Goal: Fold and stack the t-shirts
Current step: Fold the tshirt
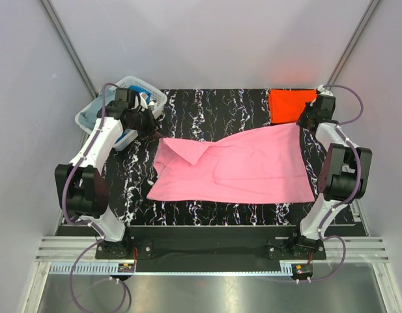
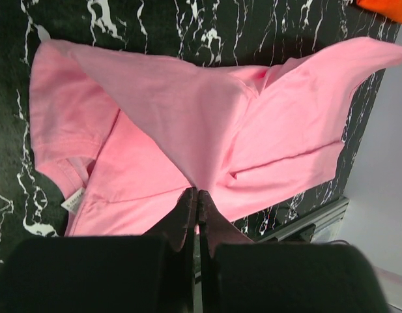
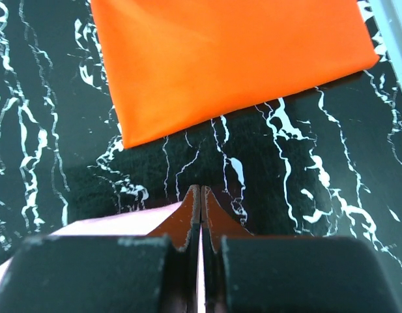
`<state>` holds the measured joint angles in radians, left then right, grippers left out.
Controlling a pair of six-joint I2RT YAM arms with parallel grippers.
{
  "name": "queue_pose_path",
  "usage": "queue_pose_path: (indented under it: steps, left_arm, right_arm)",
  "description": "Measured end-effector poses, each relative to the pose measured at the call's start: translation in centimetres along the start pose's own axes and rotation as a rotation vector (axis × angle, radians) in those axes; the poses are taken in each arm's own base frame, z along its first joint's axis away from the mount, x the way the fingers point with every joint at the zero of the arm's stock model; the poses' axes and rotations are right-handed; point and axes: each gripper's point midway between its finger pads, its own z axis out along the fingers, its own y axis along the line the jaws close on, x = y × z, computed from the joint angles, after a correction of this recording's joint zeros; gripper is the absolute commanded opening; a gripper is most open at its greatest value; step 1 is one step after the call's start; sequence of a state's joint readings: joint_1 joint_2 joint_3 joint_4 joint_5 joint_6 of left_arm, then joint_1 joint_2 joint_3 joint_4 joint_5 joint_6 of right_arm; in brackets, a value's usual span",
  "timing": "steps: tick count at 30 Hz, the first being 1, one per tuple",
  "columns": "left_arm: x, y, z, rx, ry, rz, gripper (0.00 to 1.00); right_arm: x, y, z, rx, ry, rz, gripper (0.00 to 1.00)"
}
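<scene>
While both arms reach over the far half of the table [image 1: 214, 104], you have the pink t-shirt [image 1: 240, 169] strung between them. Start at 10 o'clock: the white lattice basket [image 1: 155, 99] sits at the table's corner, with what looks like blue cloth inside, partly hidden by the left arm.

Just beside it, your left gripper [image 1: 153, 130] is clenched on the shirt's far-left edge. The wrist view shows cloth rising in a tent to the pressed-together tips, so I judge it pinched and lifted a little, not merely touched.

From there the shirt lies across the middle, its 6 o'clock hem flat on the table and a flap turned over towards 9 o'clock.

At 2 o'clock your right gripper [image 1: 303, 122] is likewise clamped, with pink cloth at its tips, holding the far-right corner. That two-corner hold reads as a set-up for drawing the far edge towards 6 o'clock to fold.

Just past it, at 1 o'clock, the orange-red t-shirt [image 1: 290, 104] lies folded flat, near the pink one. Mind it: a swing towards 12 could drag it. The basket crowds your left wrist similarly.
</scene>
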<state>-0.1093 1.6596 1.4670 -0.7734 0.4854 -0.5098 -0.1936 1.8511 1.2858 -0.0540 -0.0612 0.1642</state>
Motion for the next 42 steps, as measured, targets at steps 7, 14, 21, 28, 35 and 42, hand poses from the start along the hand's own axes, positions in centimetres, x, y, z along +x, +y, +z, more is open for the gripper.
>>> queue_pose_path:
  steps: [7, 14, 21, 28, 35, 42]
  left_arm:
    - [2.1, 0.1, -1.8, 0.002, 0.002, 0.004, 0.00]
    - [5.0, 1.2, -2.5, -0.009, 0.027, 0.001, 0.00]
    - [7.2, 2.3, -2.8, -0.029, 0.065, -0.015, 0.00]
    - [8.5, 2.7, -3.3, -0.021, 0.056, -0.004, 0.00]
    - [12.8, 6.1, -1.5, -0.068, 0.152, -0.059, 0.00]
    - [13.9, 7.2, -0.9, -0.081, 0.172, -0.061, 0.00]
  right_arm:
    - [-0.4, -0.6, -2.9, 0.049, -0.006, 0.008, 0.00]
    - [3.1, -2.7, -4.8, 0.138, 0.056, 0.040, 0.00]
    - [6.4, -4.2, -6.5, 0.204, 0.132, 0.058, 0.00]
    - [6.9, -5.1, -7.9, 0.253, 0.123, 0.069, 0.00]
    - [11.0, -6.5, -8.5, 0.315, 0.217, 0.077, 0.00]
    - [12.1, -7.4, -8.8, 0.360, 0.239, 0.083, 0.00]
